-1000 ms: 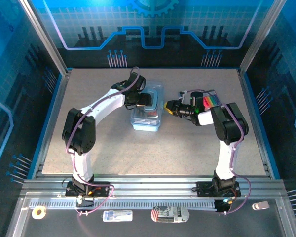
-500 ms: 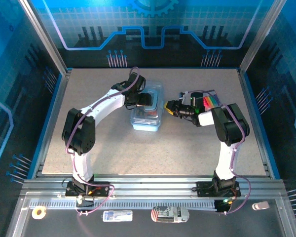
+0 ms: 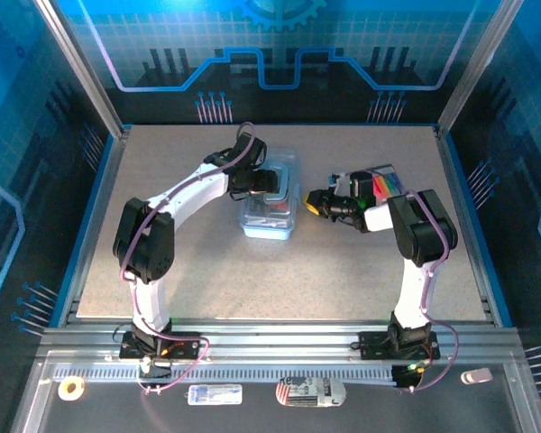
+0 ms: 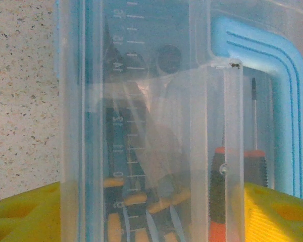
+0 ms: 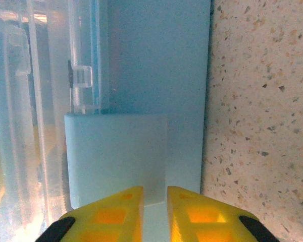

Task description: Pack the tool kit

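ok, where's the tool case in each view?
Top external: tool case mid-table, beside right gripper.
Left wrist: centre and right, clear lid over screwdriver.
Right wrist: left and centre, blue latch at right gripper.
Shared landmark: speckled tabletop.

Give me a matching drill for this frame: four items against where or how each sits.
1 left gripper
2 right gripper
3 orange-handled screwdriver
4 rainbow-striped flat pack

A inside the clear plastic tool case
B on the table, right of the case
C straddling the case
D nearly closed at the case's pale blue latch

Pairs: 1-C, 2-D, 3-A, 4-B
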Robot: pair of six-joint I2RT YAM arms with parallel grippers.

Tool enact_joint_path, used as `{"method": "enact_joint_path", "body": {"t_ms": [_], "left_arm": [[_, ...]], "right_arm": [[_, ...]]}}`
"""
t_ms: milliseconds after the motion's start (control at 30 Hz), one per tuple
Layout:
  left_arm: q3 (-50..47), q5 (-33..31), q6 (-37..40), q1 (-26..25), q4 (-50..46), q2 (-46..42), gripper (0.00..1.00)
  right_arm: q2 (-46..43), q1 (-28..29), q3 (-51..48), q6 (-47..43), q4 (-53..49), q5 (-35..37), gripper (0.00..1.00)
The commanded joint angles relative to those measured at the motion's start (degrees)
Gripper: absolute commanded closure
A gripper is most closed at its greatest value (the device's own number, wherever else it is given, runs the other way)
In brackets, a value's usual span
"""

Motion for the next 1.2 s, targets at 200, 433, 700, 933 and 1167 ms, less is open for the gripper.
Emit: {"method": "enact_joint_path", "body": {"t_ms": [200,433,700,933,1167], "left_arm": [[-5.5,10.7,-4.6,-1.9,-3.4,8.9,0.61],[-6.5,11.9,-4.9,-2.0,-1.7,9.0,0.62],[-6.0,10.8,-5.2,-2.0,-2.4,8.5,0.62],[-2.7,7.7,-9.6,-2.0,-4.0,5.8,0.52],[5.1,5.2,-8.0,-1.9,-9.6,3.5,0.25]], "right_arm": [[2.6,1.8,4.5,-1.5,-1.5,-1.0,0.81],[5.2,4.5,4.6,-0.3,0.8,-0.6,0.82],[1.6,3.1,3.0,-3.0,-3.0,1.3,0.81],[-12.5,-2.2,4.5,-17.2,-28.4,11.5,0.71],[-19.6,-4.4,6.8,-25.3,-41.5,18.3,0.7]]}}
